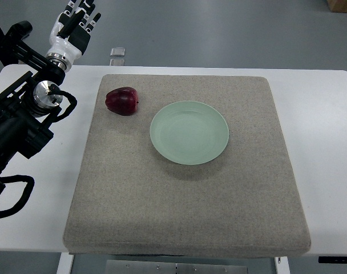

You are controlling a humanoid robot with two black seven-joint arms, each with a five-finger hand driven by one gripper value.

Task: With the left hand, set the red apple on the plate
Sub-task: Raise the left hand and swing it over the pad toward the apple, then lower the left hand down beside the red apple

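Red apple (pixel 122 101) is seen on grey mat (pixel 185 217), just left of empty green plate (pixel 189 132). Left hand (pixel 76 24) is held beyond the table edge, fingers extended, nothing grasped.

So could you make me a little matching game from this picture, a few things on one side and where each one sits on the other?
Things:
1. red apple
2. plate
3. left hand
4. mat

Places:
A. far left, beyond the table's back edge
B. spread over the white table
C. middle of the mat, empty
D. on the mat, left of the plate

Pairs: 1-D, 2-C, 3-A, 4-B
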